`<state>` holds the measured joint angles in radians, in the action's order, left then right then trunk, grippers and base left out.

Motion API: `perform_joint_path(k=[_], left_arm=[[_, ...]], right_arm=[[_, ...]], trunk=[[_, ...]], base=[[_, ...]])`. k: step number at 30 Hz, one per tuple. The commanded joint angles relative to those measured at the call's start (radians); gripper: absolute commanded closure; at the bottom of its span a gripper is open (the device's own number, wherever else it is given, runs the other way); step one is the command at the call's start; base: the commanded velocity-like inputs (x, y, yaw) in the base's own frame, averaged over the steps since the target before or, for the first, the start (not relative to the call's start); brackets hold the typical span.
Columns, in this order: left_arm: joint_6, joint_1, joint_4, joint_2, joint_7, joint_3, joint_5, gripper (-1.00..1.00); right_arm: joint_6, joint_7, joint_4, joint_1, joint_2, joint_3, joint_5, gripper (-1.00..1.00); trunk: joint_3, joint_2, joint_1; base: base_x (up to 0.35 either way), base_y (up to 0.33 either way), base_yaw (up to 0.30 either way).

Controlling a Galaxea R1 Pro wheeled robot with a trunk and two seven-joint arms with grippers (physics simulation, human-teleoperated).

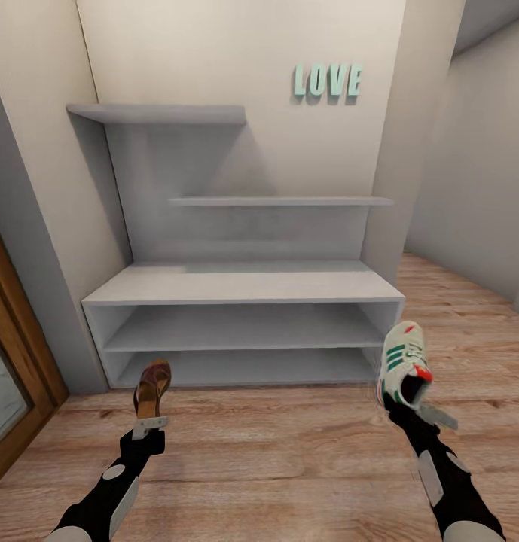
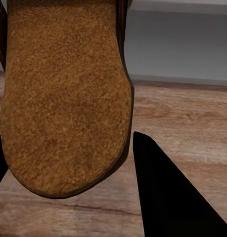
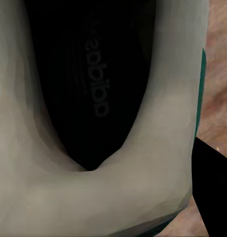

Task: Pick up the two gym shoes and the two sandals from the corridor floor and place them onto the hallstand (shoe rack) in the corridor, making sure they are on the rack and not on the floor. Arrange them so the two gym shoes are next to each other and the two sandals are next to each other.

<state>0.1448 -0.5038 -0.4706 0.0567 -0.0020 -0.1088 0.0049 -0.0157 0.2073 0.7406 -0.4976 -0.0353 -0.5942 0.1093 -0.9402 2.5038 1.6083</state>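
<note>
The pale grey hallstand (image 1: pixel 244 284) stands against the wall ahead, its bench top and two low shelves bare. My left gripper (image 1: pixel 149 426) is shut on the heel end of a dark-brown sandal (image 1: pixel 152 388), held above the wood-plank floor (image 1: pixel 274 459) in front of the rack's left end. In the left wrist view its tan insole (image 2: pixel 64 98) sits beside a black finger (image 2: pixel 167 197). My right gripper (image 1: pixel 410 406) is shut on the heel of a cream gym shoe (image 1: pixel 403 363) with green stripes, held toe-up by the rack's right end. Its dark inside (image 3: pixel 93 79) looms close in the right wrist view.
A brown wooden door frame (image 1: pixel 18 361) runs down the left edge. Two wall shelves (image 1: pixel 278 201) hang above the bench, and teal letters LOVE (image 1: pixel 327 80) are on the wall. The corridor continues past the rack on the right.
</note>
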Motion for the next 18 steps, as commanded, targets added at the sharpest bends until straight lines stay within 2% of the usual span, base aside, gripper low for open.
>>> perform_joint_path(k=[1,3,4,6,7,8,9,10,13,14,15,16,18], left_arm=[[0.003,-0.001,0.001,0.0,0.0,-0.002,-0.003,1.0],[0.002,-0.001,0.001,0.0,0.0,-0.002,-0.003,1.0],[0.002,-0.001,0.001,0.0,0.0,-0.002,-0.003,1.0],[0.001,-0.001,0.001,-0.001,0.0,-0.002,-0.004,1.0],[0.0,-0.001,0.001,-0.001,0.001,-0.002,-0.004,1.0],[0.0,-0.001,0.001,-0.001,0.001,-0.001,-0.005,1.0],[-0.001,-0.001,0.002,-0.001,0.001,-0.001,-0.005,1.0],[-0.002,-0.001,0.002,-0.001,0.002,0.0,-0.005,1.0],[-0.016,-0.001,0.003,-0.003,0.002,0.003,-0.005,1.0],[-0.022,-0.001,0.003,-0.003,0.002,0.003,-0.005,1.0],[-0.039,-0.001,0.003,-0.004,0.002,0.003,-0.005,1.0],[-0.072,-0.003,0.002,-0.004,0.002,0.003,-0.006,1.0],[-0.107,-0.004,0.0,-0.005,0.002,0.003,-0.007,1.0]], right_arm=[[0.011,0.008,-0.003,-0.001,-0.051,-0.085,0.01,1.0],[0.076,0.008,-0.005,-0.001,-0.175,-0.216,0.011,1.0],[0.099,0.008,-0.005,-0.001,-0.208,-0.241,0.011,1.0],[0.198,0.009,-0.005,-0.001,-0.332,-0.317,0.012,1.0],[0.24,0.009,-0.006,-0.001,-0.384,-0.346,0.012,1.0],[0.258,0.009,-0.006,-0.001,-0.407,-0.358,0.012,1.0],[0.284,0.008,-0.007,-0.001,-0.451,-0.382,0.012,1.0],[0.294,0.008,-0.007,-0.001,-0.47,-0.393,0.011,1.0],[0.323,0.008,-0.01,-0.001,-0.584,-0.452,0.01,1.0],[0.325,0.008,-0.011,-0.001,-0.604,-0.462,0.01,1.0],[0.328,0.008,-0.014,-0.001,-0.644,-0.48,0.009,1.0],[0.331,0.007,-0.016,-0.001,-0.697,-0.498,0.007,1.0],[0.332,0.007,-0.017,-0.001,-0.727,-0.507,0.005,1.0]], trunk=[[-0.001,0.0,0.0],[-0.001,0.0,0.0],[-0.001,0.0,0.0],[-0.001,0.0,0.0],[-0.001,0.0,0.0],[-0.001,0.0,0.0],[-0.001,0.0,0.0],[-0.001,0.0,0.0],[-0.001,0.0,0.0],[-0.001,0.0,0.0],[-0.001,0.0,0.0],[-0.001,0.0,0.0],[-0.001,0.0,0.0]], base=[[0.0,0.0,0.0],[0.0,0.0,0.0],[0.0,0.0,0.0],[0.0,0.0,0.0],[0.0,0.0,0.0],[0.0,0.0,0.0],[0.0,0.0,0.0],[0.0,0.0,0.0],[0.0,0.0,0.0],[0.0,0.0,0.0],[0.0,0.0,0.0],[0.0,0.0,0.0],[0.0,0.0,0.0]])
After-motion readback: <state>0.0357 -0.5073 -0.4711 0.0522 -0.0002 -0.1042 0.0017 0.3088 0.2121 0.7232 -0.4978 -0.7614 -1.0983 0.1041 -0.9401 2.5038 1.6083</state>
